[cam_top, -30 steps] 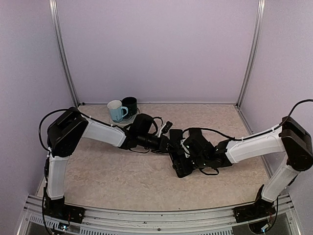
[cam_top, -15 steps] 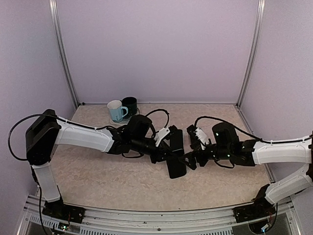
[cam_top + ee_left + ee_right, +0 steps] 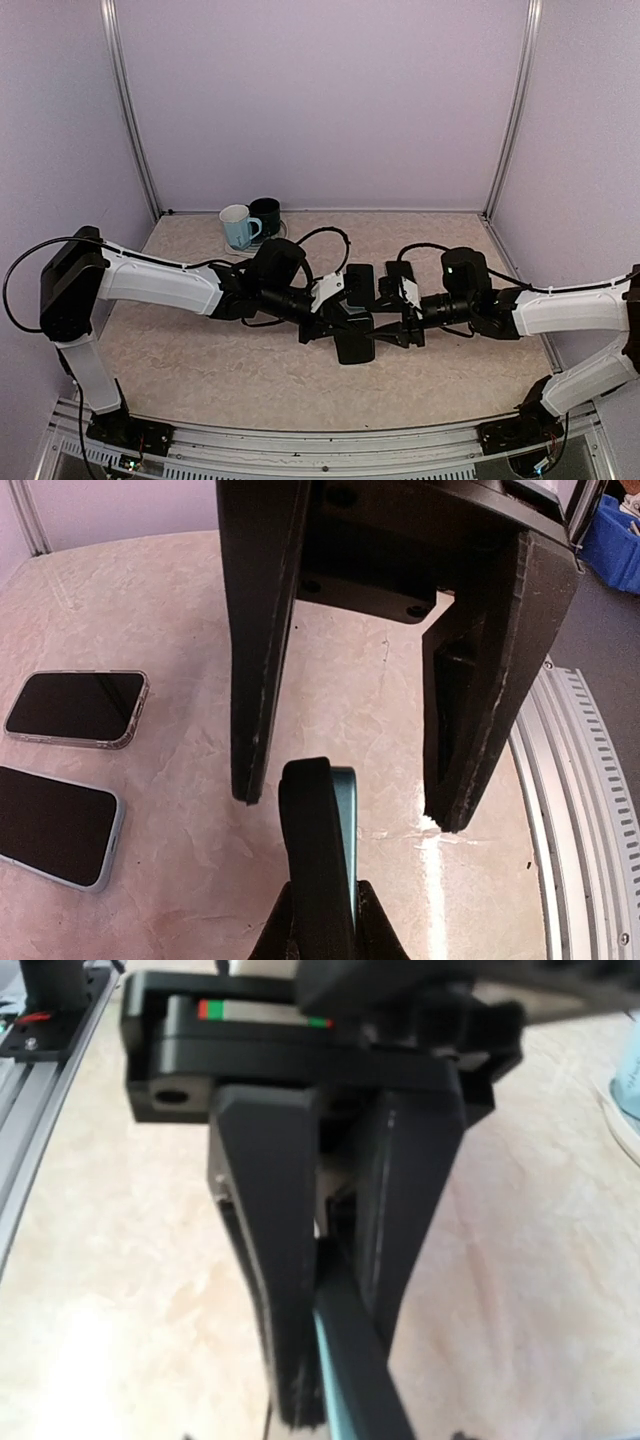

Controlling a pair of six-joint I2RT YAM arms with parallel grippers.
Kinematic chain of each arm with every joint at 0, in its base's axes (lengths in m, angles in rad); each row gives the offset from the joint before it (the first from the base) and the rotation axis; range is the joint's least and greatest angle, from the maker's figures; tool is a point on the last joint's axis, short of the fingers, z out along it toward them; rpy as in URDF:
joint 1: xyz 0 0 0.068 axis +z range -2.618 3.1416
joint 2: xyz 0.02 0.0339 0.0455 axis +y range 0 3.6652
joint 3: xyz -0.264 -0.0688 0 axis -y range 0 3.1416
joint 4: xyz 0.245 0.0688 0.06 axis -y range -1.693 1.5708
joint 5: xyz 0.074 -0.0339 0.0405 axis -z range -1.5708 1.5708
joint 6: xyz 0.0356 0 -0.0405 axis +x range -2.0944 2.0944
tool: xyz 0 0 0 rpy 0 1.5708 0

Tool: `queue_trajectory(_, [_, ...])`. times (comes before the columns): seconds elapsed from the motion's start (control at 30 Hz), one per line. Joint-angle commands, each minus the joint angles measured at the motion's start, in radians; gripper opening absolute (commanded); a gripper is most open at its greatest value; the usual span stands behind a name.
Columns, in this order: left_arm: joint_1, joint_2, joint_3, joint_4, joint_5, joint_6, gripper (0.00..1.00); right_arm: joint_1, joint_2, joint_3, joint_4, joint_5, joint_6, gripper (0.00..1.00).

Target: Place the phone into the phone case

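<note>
Currently, the left tool [image 3: 322, 932] is pressed together on a slim dark slab with a teal edge [image 3: 312, 850]. The slab stands edge-on between the pinching fingers. Whether this slab is the phone, the case, or both together cannot be told from the views.

The slab sits over the middle of the counter [image 3: 180, 600], where the two arms meet head-on.

The right tool [image 3: 345, 805] is spread. Its two black fingers straddle the free end of the slab, one on each side. In the left wrist view a gap shows on both sides, so neither finger touches the slab.

The right wrist view shows the left tool's fingers closed tightly, with the slab running out from between them toward the camera.

Two further phones lie flat on the counter, screen up, toward the far edge from the slab:
- a phone with a clear rim [image 3: 75, 708];
- a phone with a pale blue rim [image 3: 55, 825], just beside the first.

A pale mug [image 3: 236, 226] and a dark mug [image 3: 266, 215] stand together near the far left corner.
</note>
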State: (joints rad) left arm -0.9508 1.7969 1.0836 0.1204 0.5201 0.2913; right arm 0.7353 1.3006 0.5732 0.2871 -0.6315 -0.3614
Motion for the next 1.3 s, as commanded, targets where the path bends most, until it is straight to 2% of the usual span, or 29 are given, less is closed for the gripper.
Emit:
queue_trajectory(0.0, [0.002, -0.001, 0.010, -0.098, -0.032, 0.050, 0.00, -0.012, 0.047, 0.040, 0.008, -0.055, -0.077, 0.47])
queue_trajectory(0.13, [-0.003, -0.001, 0.011, -0.098, -0.037, 0.046, 0.00, -0.020, 0.087, 0.068, -0.015, -0.087, -0.078, 0.26])
queue_trajectory(0.23, [-0.005, 0.003, 0.014, -0.098, -0.050, 0.042, 0.00, -0.021, 0.109, 0.094, -0.055, -0.095, -0.083, 0.00])
queue_trajectory(0.4, [-0.008, 0.012, 0.028, -0.105, -0.059, 0.036, 0.00, -0.025, 0.112, 0.095, -0.062, -0.082, -0.075, 0.00])
queue_trajectory(0.43, [-0.008, 0.009, 0.027, -0.098, -0.066, 0.029, 0.02, -0.026, 0.111, 0.093, -0.061, -0.078, -0.071, 0.00])
queue_trajectory(0.57, [-0.005, -0.014, -0.027, 0.012, -0.098, -0.025, 0.41, -0.030, 0.100, 0.083, -0.041, -0.080, -0.052, 0.00])
queue_trajectory(0.6, [-0.002, -0.023, -0.047, 0.052, -0.096, -0.045, 0.46, -0.030, 0.095, 0.078, -0.031, -0.088, -0.045, 0.00])
queue_trajectory(0.73, [0.002, -0.032, -0.081, 0.155, -0.046, -0.094, 0.59, -0.032, 0.057, 0.066, 0.005, -0.133, -0.019, 0.00])
queue_trajectory(0.93, [0.001, -0.015, -0.143, 0.366, 0.000, -0.204, 0.65, -0.032, -0.018, 0.065, 0.050, -0.187, 0.048, 0.00])
queue_trajectory(1.03, [-0.006, -0.024, -0.198, 0.541, 0.040, -0.249, 0.64, -0.032, -0.056, 0.058, 0.097, -0.206, 0.093, 0.00])
queue_trajectory(1.1, [-0.014, -0.024, -0.200, 0.583, 0.050, -0.266, 0.58, -0.033, -0.081, 0.054, 0.128, -0.210, 0.119, 0.00])
queue_trajectory(1.2, [-0.018, -0.018, -0.174, 0.559, 0.059, -0.276, 0.35, -0.032, -0.116, 0.056, 0.149, -0.209, 0.138, 0.00])
queue_trajectory(1.27, [-0.020, -0.023, -0.160, 0.543, 0.069, -0.277, 0.11, -0.033, -0.129, 0.054, 0.161, -0.213, 0.143, 0.00])
